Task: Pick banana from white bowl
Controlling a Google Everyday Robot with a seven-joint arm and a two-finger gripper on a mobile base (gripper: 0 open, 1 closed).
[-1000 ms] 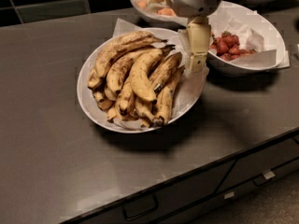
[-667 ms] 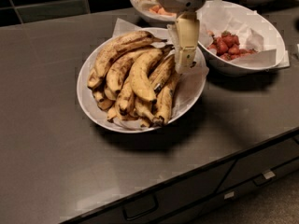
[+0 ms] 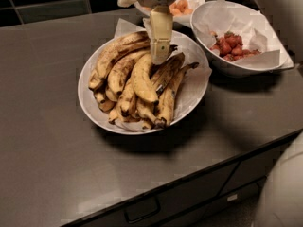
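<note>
The white bowl (image 3: 88,109) is a wide shallow dish lined with white paper and stands in the middle of the dark counter, holding several bananas. The banana (image 3: 171,90) is plump and a cleaner yellow than the others. It lies on top at the middle of the pile. Duller, brown-speckled bananas lie to its right. My gripper (image 3: 160,51) hangs straight down from the top of the camera view, its tip just above or touching the upper ends of the bananas at the pile's middle.
A deeper white bowl with red fruit (image 3: 232,48) stands to the right, close to the banana bowl. A white bowl with orange fruit (image 3: 180,6) is behind the gripper. The counter's front edge (image 3: 199,169) has drawers below.
My gripper has moved left, from over the bowl's right rim to over the middle of the banana pile. The bananas and bowls have not moved.
</note>
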